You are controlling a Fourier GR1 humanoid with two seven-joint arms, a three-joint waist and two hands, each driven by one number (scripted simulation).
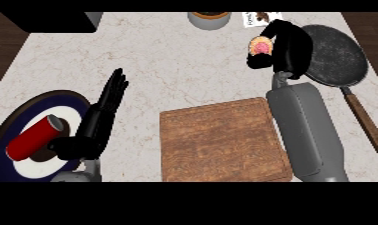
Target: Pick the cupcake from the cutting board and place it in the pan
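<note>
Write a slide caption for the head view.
Right robot hand holds the cupcake near the pan, off the cutting board.

We see a pale desk (184,59) that looks like speckled stone. A brown wooden cutting board (221,139) lies flat on it at the front, a bit right of the middle. A dark round pan (339,51) sits on the right side, and its brown handle points to the front. A round plate (46,98), dark blue with white in the middle, lies at the front left. At the back we see a grey pot (209,20) with a small paper (255,18) just beside it. A big black thing (52,21) covers the back left corner; we cannot tell what it is.
</note>
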